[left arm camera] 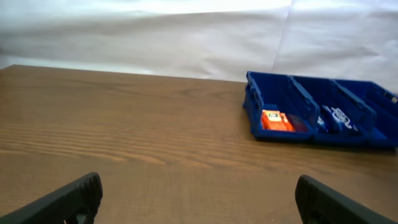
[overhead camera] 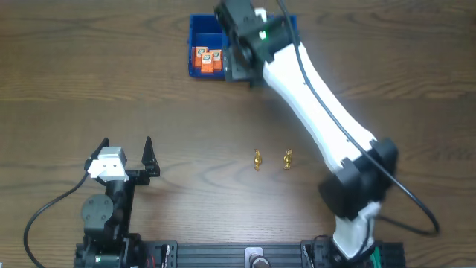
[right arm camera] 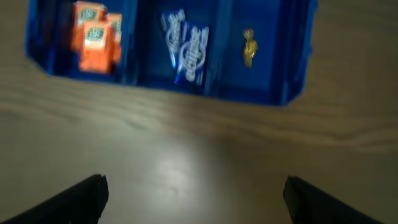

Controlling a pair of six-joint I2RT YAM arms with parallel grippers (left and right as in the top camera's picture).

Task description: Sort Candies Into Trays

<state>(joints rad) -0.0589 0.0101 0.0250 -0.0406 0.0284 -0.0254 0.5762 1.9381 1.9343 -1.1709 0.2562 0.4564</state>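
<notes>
The right gripper (right arm camera: 194, 184) hangs with its jaws spread wide and nothing between them, over bare surface (overhead camera: 111, 89) just short of the blue tray (right arm camera: 249, 93). The tray sits toward 12 o'clock in the top view. It has three compartments: one holds orange packets (right arm camera: 93, 34), the middle one blue-and-white wrappers (right arm camera: 189, 50), and the last a single gold candy (right arm camera: 248, 46). Two more gold candies (overhead camera: 257, 159) (overhead camera: 288, 158) lie loose, near each other, just off the middle of the surface toward 5 o'clock, well apart from the tray. The left gripper (overhead camera: 126, 145) sits at 8 o'clock, also wide open and empty. The gold pieces look small, light and foil-wrapped, so probably slippery and easily nudged. A pinch across the body's middle seems safer than taking a crinkled wrapper end.
</notes>
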